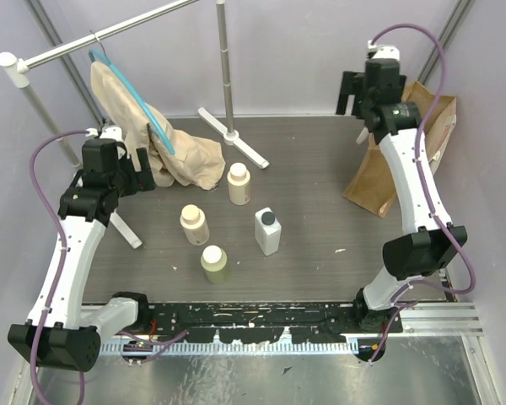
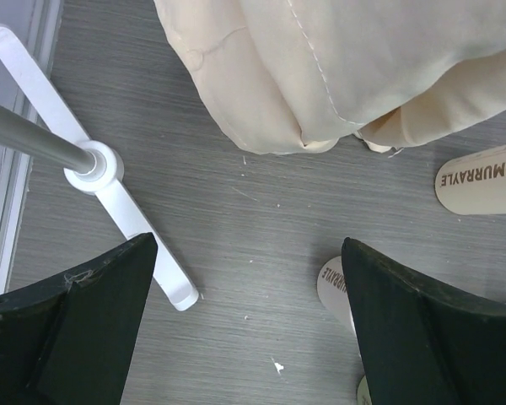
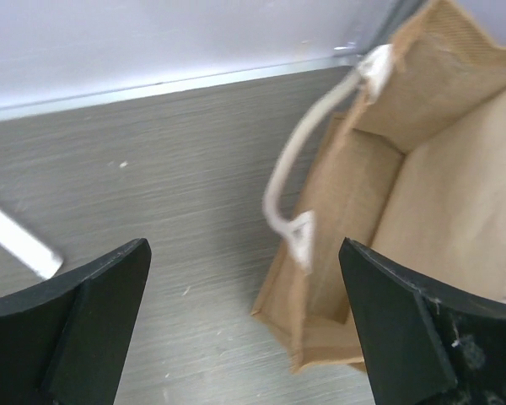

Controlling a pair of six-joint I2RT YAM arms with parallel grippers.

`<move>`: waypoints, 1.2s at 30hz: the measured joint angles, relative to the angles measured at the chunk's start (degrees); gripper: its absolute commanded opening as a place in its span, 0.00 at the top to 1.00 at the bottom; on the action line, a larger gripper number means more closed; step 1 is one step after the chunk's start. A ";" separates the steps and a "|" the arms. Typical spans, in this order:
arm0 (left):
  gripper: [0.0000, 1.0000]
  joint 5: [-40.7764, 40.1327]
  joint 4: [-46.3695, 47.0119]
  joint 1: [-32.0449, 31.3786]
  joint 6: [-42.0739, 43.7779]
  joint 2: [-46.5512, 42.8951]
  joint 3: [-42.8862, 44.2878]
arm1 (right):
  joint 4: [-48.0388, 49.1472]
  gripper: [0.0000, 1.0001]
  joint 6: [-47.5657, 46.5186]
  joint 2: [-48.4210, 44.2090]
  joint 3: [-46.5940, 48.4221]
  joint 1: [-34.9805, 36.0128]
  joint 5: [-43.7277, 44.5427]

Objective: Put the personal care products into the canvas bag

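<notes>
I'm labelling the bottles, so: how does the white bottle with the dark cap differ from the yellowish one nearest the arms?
The white bottle is rectangular with flat sides; the yellowish bottle is round. The white bottle's cap is dark, the yellowish bottle's cap pale and wide. The white bottle stands to the right of the yellowish bottle. Both stand upright.
</notes>
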 measured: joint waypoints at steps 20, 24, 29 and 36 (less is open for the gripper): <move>0.02 2.67 1.44 0.00 0.48 -1.66 -4.13 | -2.67 0.00 -0.22 14.51 8.31 -24.63 -10.32; 0.02 2.64 1.68 0.00 0.46 -1.79 -5.05 | -2.80 0.00 0.26 19.71 8.59 -25.97 -12.00; 0.02 2.64 1.73 0.00 0.44 -1.79 -5.79 | -2.93 0.00 1.33 24.28 8.63 -26.32 -13.62; 0.02 2.64 1.75 0.00 0.44 -1.81 -5.86 | -0.66 0.00 2.08 24.57 0.26 -26.05 -14.40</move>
